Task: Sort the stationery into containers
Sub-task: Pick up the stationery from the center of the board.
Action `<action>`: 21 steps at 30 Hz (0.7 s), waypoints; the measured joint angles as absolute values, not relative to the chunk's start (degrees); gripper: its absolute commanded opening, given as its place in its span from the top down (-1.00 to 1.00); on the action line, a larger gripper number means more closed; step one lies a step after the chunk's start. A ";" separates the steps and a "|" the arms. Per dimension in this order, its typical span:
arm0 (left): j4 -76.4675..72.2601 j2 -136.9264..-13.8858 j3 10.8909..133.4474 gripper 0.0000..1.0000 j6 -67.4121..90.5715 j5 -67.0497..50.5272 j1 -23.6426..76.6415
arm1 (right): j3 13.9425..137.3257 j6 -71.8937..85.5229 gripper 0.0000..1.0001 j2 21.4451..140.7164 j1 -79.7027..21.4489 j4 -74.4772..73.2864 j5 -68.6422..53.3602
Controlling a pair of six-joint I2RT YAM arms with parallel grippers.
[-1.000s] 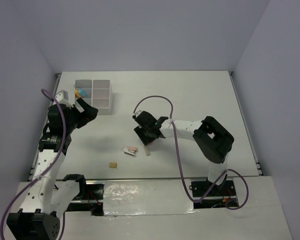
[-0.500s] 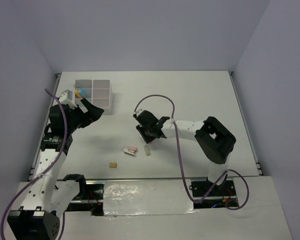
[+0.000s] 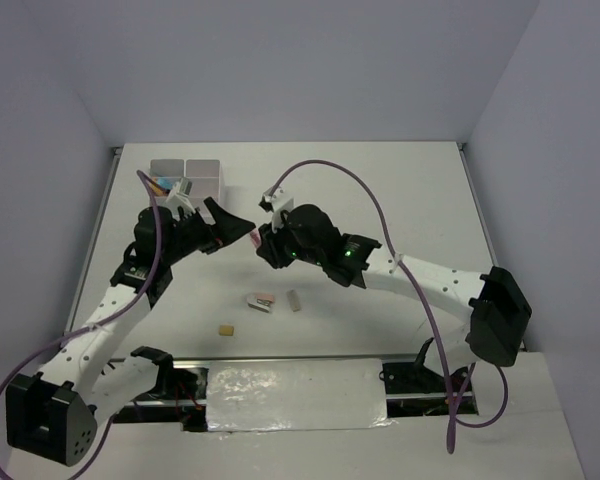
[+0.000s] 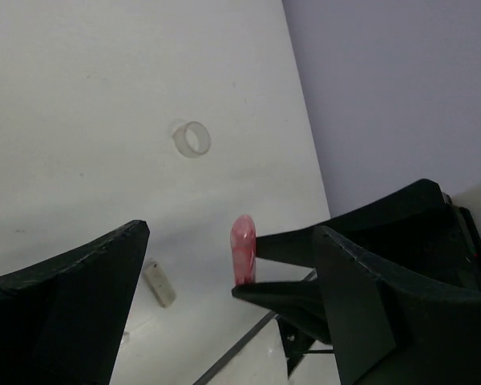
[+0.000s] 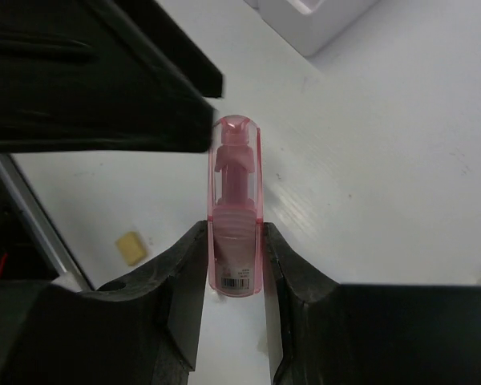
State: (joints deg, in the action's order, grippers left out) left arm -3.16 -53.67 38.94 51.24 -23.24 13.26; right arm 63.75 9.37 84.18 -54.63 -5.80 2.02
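Here the right end effector (image 5: 234, 237) pinches a pink highlighter (image 5: 235, 184) beside the wide-spread left end effector (image 4: 231, 230).

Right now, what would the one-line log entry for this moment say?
phase: likely handover above the table | right arm: jaws shut on pink highlighter | left arm: jaws open, facing its cap

White table (image 3: 400, 190), lilac walls (image 3: 280, 60)
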 measured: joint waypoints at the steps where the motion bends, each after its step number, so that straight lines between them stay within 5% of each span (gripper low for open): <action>1: -4.08 -54.11 38.94 -0.87 51.68 -23.44 13.85 | 63.75 9.43 0.71 83.59 -55.11 -5.23 1.85; 5: -6.28 -55.40 38.92 -0.39 53.63 -23.90 15.84 | 63.96 9.52 0.69 82.94 -56.23 -5.08 1.65; 9: -7.57 -55.72 38.94 0.42 54.43 -23.88 17.12 | 64.62 9.50 0.69 82.98 -56.69 -5.28 1.74; 11: -7.68 -56.07 38.94 0.51 54.19 -23.59 17.47 | 64.93 9.45 0.69 82.98 -57.10 -5.39 2.48; 16: -7.64 -56.86 38.98 0.13 54.06 -23.24 17.72 | 65.54 9.41 0.68 83.83 -57.43 -5.74 4.19; 17: -7.49 -56.93 39.00 0.26 54.08 -23.24 17.85 | 66.11 9.37 0.68 84.23 -57.52 -5.91 4.40; 18: -7.33 -56.95 38.98 0.73 54.17 -23.27 17.96 | 66.81 9.34 0.67 84.64 -57.52 -6.04 4.71; 21: -7.60 -56.93 39.24 1.00 53.76 -23.11 18.22 | 68.07 9.32 0.51 85.08 -57.56 -6.81 5.28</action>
State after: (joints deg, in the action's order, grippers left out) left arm -7.60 -56.93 39.24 53.76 -23.11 18.22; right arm 68.07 9.32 85.08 -57.56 -6.81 5.28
